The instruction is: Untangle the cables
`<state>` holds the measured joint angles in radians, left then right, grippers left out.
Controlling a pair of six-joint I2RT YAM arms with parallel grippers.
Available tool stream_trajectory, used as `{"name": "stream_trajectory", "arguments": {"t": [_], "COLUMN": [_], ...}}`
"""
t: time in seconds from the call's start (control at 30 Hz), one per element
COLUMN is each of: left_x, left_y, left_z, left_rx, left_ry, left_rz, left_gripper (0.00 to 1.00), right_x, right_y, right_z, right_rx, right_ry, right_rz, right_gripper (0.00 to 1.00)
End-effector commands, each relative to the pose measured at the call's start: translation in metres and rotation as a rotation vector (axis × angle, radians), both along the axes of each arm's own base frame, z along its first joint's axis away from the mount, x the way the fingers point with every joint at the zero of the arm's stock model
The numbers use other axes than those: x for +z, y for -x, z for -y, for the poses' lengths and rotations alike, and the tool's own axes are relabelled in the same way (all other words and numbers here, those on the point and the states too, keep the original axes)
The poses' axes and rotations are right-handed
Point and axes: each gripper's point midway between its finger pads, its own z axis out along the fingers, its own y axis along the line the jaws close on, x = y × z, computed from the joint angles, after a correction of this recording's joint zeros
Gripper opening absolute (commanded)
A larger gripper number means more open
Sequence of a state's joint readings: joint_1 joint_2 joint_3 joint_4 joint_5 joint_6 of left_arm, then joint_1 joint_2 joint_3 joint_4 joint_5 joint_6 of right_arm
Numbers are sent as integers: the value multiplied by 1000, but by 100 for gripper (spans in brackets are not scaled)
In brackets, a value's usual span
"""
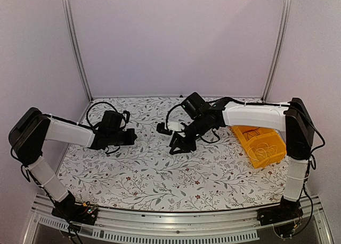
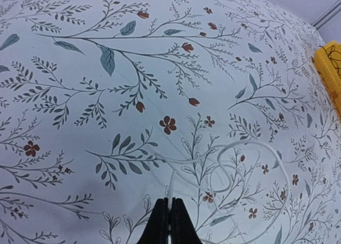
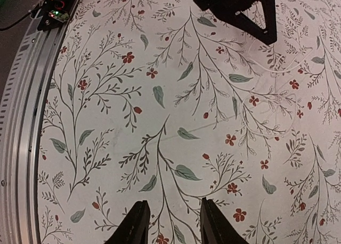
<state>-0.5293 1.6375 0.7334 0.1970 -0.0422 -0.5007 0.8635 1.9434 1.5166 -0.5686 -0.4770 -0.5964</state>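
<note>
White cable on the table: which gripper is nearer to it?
Left. The left gripper is shut on the white cable, pinching it; the right gripper hangs open, apart from its loops.

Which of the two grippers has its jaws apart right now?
The right gripper: its jaws stand apart above the floral tablecloth, with nothing between them. The left gripper is shut, pinching the thin white cable.

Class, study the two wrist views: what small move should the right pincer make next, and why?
Probably carry the right pincer toward the loose loops of the white cable and lower it, open, over one strand. The left pincer is shut on that cable, whose coils lie slack on the floral cloth, while the right one's jaws stand apart over bare cloth, holding nothing.
</note>
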Motion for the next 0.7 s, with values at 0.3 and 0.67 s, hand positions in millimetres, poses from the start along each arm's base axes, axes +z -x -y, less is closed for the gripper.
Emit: {"name": "stream_trajectory", "arguments": {"t": [0.3,0.67], "left_x": [-14,-13], "left_y": [-14,-15], "left_z": [-2,-1], "left_rx": [54,29], "left_ry": [67,102], "left_rz": [-21,-19], "left_gripper": [0,0], "right_x": [-42,-85], "right_y": [-51,-60], "right_z": [-70,-99], "right_rx": [-95,-113], "right_ry": [1,-1], "right_rz": [-73,-106], "right_gripper": [39,48]}}
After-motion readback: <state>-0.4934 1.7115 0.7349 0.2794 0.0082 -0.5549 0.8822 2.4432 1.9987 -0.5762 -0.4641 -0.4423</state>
